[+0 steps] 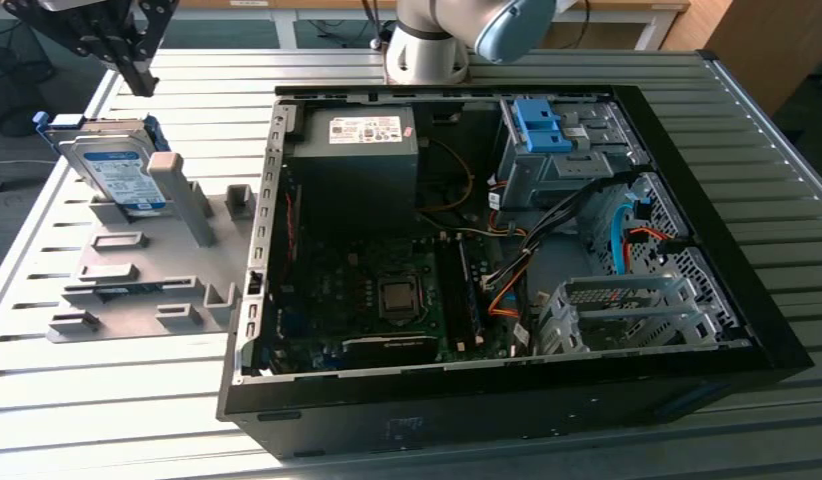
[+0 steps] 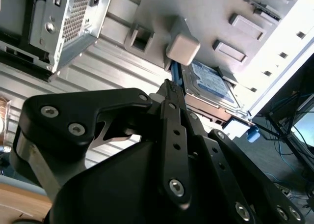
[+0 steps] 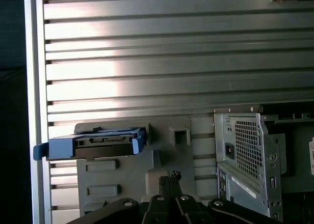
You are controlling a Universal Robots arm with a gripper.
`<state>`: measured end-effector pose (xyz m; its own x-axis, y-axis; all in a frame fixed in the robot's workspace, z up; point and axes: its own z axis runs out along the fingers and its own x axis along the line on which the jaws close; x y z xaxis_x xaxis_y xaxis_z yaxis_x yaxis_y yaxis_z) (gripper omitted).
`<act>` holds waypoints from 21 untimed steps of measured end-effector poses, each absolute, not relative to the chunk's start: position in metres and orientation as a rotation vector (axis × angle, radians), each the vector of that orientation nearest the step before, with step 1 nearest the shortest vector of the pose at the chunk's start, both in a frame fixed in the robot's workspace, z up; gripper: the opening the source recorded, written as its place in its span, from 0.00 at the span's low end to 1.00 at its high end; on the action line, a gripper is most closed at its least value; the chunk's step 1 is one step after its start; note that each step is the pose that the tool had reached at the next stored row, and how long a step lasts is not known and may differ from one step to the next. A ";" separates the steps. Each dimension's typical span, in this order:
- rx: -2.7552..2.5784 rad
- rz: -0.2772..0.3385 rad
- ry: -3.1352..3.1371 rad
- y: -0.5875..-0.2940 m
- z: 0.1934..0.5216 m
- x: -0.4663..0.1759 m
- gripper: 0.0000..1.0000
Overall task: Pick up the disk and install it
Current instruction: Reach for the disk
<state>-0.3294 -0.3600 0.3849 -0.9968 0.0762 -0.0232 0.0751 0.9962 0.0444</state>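
Exterior view puts the flat silver disk [image 1: 115, 168], with its white-and-blue label and bright blue plastic carrier frame, standing on edge in a matte grey moulded plastic holder [image 1: 144, 290]; it is not yet picked up, so the whole install is left. The black metal gripper [image 1: 140, 85] hovers just above it, apart, fingers pressed together on nothing. Holder and open black steel computer case [image 1: 771, 350] sit side by side on a ribbed aluminium table [image 1: 64, 400].

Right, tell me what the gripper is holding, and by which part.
Nothing. The black gripper has its jaws shut on empty air, apart from the silver rectangular hard drive in its blue plastic frame, which stands on edge in the grey plastic holder.
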 end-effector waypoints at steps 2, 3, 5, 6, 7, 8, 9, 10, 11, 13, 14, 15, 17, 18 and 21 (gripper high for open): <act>0.118 0.068 3.114 -0.358 0.385 -0.336 0.11; 0.118 0.068 3.114 -0.357 0.384 -0.339 0.11; 0.118 0.068 3.114 -0.355 0.384 -0.347 0.11; 0.118 0.068 3.114 -0.355 0.384 -0.352 0.11; 0.118 0.068 3.114 -0.354 0.383 -0.356 0.11; 0.118 0.068 3.113 -0.354 0.383 -0.360 0.11; 0.118 0.068 3.114 -0.354 0.383 -0.365 0.11; 0.118 0.068 3.114 -0.354 0.382 -0.368 0.11; 0.118 0.068 3.114 -0.354 0.382 -0.372 0.11; 0.118 0.068 3.114 -0.354 0.381 -0.379 0.11; 0.119 0.068 3.114 -0.353 0.380 -0.382 0.11; 0.119 0.068 3.114 -0.353 0.380 -0.385 0.11; 0.119 0.068 3.114 -0.351 0.378 -0.391 0.11; 0.119 0.067 3.114 -0.350 0.377 -0.394 0.11; 0.120 0.067 3.118 -0.347 0.376 -0.401 0.11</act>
